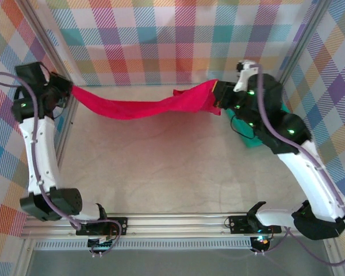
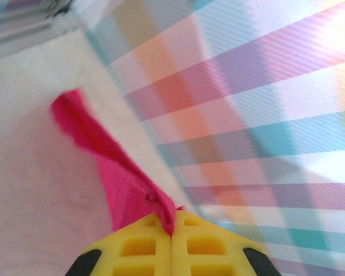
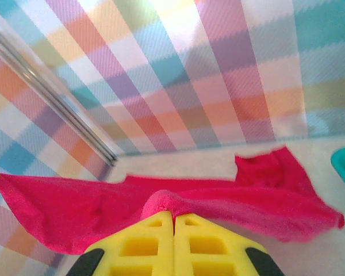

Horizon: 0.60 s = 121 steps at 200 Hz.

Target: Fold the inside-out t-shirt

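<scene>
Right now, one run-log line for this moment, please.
left gripper: shut on shirt | right gripper: shut on shirt | shirt: stretched between them, sagging mid-span

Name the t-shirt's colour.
Bright red; the t-shirt shows best in the right wrist view.

Top external: high above and behind the arm bases point(image 1: 106, 223), looked down and forward toward 12 o'clock; took in the whole bench point(image 1: 161, 172) from afar.
Left wrist: sat right behind the left end effector point(image 2: 171, 227), very close, faced along the t-shirt point(image 2: 123, 184) toward the plaid wall point(image 2: 247, 103).
Right wrist: sat right behind the right end effector point(image 3: 173, 221), close, faced across the bench toward the corner post point(image 3: 52, 98) at 10 o'clock.
Shared: all three caught the t-shirt, which from above spanned 10 to 1 o'clock.
</scene>
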Available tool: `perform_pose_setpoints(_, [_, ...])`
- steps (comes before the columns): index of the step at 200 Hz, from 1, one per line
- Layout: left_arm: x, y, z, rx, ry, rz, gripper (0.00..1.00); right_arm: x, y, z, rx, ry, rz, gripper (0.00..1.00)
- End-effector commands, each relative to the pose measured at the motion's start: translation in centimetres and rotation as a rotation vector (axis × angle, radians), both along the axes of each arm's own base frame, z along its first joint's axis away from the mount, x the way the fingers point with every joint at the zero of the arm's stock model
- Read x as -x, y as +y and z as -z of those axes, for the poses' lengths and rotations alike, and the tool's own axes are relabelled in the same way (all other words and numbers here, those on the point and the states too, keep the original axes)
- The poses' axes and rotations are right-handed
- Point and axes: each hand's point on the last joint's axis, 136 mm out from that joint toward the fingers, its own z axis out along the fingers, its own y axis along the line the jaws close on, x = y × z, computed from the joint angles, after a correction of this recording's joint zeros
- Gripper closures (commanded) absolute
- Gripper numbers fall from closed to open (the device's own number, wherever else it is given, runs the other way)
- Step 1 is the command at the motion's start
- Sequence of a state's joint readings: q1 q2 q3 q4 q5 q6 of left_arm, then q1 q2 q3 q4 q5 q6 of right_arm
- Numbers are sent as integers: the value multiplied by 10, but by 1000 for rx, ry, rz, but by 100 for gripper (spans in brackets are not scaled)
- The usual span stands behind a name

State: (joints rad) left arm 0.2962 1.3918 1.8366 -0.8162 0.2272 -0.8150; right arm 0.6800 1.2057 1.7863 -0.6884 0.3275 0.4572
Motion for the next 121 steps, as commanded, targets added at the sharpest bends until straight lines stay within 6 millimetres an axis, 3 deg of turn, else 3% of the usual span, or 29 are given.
perform_pose_setpoints(1, [46,-7,-73,-90,-176,11,100,38,-28,-42,-16,-115,-24,100])
perform_pose_setpoints(33, [106,-14,-150,-253,-413,-53,100,79,-53,-84,-64,-267,-58,100])
perform_pose_setpoints(63, [157,-12,-195,-370,-526,-159,100,96,-80,-115,-41,-355,5,100])
perform_pose_setpoints(92, [159,-17,-214,-397,-568,-137,100,94,-94,-144,-20,-420,84,100])
perform_pose_setpoints(107, [146,-14,-212,-390,-550,-124,100,82,-95,-152,24,-436,139,100])
perform_pose_setpoints(121, [123,-11,-197,-362,-507,-95,100,60,-94,-152,94,-433,217,100])
